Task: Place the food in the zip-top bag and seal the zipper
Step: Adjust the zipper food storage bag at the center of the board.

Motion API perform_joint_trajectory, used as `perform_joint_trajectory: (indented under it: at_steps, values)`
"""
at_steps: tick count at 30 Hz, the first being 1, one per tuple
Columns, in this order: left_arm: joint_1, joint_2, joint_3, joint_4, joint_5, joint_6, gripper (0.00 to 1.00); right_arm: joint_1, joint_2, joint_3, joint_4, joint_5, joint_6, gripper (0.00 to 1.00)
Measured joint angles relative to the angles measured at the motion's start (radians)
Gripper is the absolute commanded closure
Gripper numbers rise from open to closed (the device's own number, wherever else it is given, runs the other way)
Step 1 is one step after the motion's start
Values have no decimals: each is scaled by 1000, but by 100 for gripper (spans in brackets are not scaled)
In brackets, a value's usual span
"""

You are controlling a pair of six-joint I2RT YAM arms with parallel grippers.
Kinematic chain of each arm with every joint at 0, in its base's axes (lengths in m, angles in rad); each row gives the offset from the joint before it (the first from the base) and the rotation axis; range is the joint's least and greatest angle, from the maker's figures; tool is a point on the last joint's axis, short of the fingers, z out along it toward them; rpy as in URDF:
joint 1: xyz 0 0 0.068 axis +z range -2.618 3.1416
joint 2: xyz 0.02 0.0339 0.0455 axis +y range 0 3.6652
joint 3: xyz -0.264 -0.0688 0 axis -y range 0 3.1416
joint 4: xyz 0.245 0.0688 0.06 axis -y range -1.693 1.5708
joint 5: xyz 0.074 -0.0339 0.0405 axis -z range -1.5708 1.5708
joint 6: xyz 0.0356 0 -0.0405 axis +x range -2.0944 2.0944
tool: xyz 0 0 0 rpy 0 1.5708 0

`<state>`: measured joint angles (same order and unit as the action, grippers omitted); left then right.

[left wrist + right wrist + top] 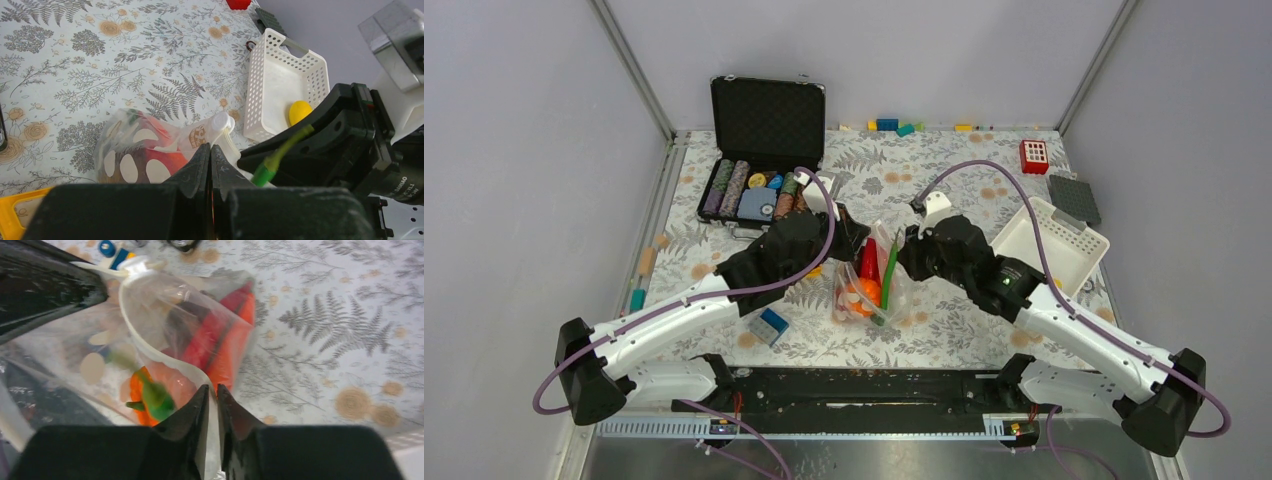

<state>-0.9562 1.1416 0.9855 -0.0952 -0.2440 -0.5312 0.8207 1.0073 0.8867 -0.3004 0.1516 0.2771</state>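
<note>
There are two tools, the left tool (210, 150) and the right tool (213, 389). The bench holds one zip-top bag (864, 300), one white slotted basket (1049, 250) and one open poker-chip case (769, 120). One yellow piece (300, 112) lies in the basket.

**Top view.** The fingertips of the left end effector (859, 240) and the right end effector (907, 246) are hidden beneath their own wrist housings. The food inside the zip-top bag (869, 292) can be told apart.

**Left wrist view.** The right end effector's dark body masks the lower edge of the yellow piece (299, 111) and the near corner of the white basket (272, 70). The lower end of a green pod (282, 152) is hidden behind the fingers. A yellow object (15, 216) is cut off at the lower left corner.

**Right wrist view.** The bag's contents are blurred: an orange piece with a green top (150, 396) and red pieces (215, 335), their outlines indistinct.
</note>
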Motion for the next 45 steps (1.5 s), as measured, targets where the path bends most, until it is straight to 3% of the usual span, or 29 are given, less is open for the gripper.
perform_joint_trajectory:
  at_steps: [2,9,17,28,35,45]
  values:
    - [0,0,0,0,0,0,99,-2,10,0,11,-50,3,100]
    - [3,0,0,-5,-10,10,56,-3,9,19,5,-150,20,100]
    - [8,-40,-10,-56,-44,9,39,-3,10,127,-85,-111,90,100]
    - [8,-139,-29,-137,-37,22,25,-3,9,139,-119,-93,151,100]
    - [8,-22,8,-188,-15,50,33,-3,-2,135,-76,-121,142,100]
    - [8,-17,76,-182,90,124,39,-3,-14,129,-68,-119,116,100]
